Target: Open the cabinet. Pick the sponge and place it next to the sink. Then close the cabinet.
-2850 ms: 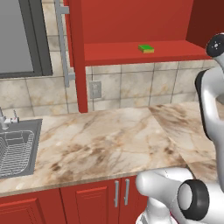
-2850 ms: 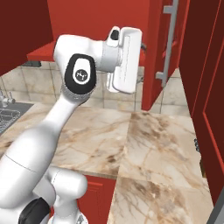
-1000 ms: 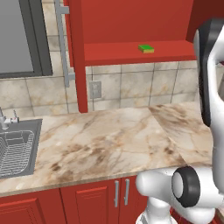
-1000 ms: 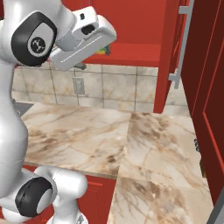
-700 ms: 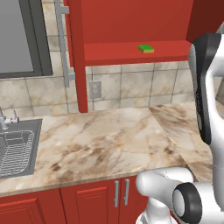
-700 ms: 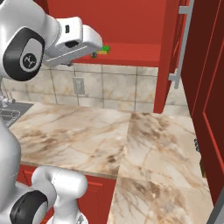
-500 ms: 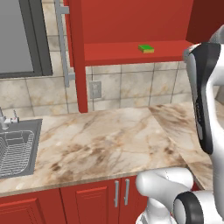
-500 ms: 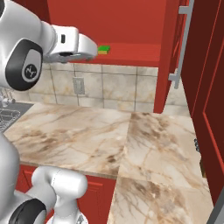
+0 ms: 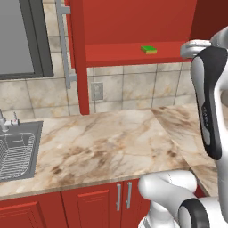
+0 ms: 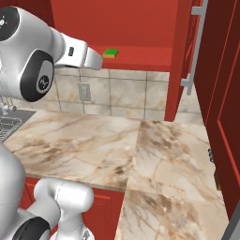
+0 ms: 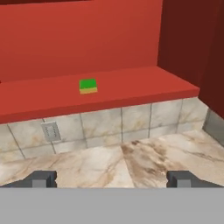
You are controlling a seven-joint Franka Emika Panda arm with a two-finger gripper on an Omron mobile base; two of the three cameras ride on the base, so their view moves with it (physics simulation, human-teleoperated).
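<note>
Gripper (image 11: 112, 178): 2 dark finger tips (image 11: 41, 178) at the bottom of hand view, set wide apart w/ nothing between them; jaws fully spread, holding nothing. It faces the open cabinet (image 11: 87, 39) from a distance, above the counter (image 11: 144, 157).

Sponge (image 11: 88, 85): 1 pc, green top w/ yellow layer under, lying flat on the cabinet's bottom shelf (image 11: 166, 87), ahead of gripper and a bit left of centre in hand view. Apart from the fingers; not touched. In left base view the sponge (image 9: 148, 49) sits toward the right part of the shelf; in right base view (image 10: 110, 53) it lies just past the end of the arm's forearm (image 10: 77, 53).

Cabinet: both doors swung open. 1 door (image 9: 75, 53) stands edge-on at left in left base view w/ 1 long vertical silver bar handle (image 9: 63, 42); the other door (image 10: 185, 56) shows at right in right base view, also w/ 1 bar handle (image 10: 195, 47). Interior red, 1 item on the shelf.

Wall: beige tile backsplash (image 9: 133, 87) w/ 1 outlet plate (image 9: 96, 91) under the shelf.

Counter: marbled beige slab (image 9: 107, 142), L-shaped toward near right.

Sink (image 9: 18, 151): 1 steel basin at far left, wire rack (image 9: 13, 153) inside, small faucet (image 9: 5, 122) at its back rim. Well apart from sponge.

Below counter: low red cabinets w/ 2 short silver handles (image 9: 123, 196) side by side.
</note>
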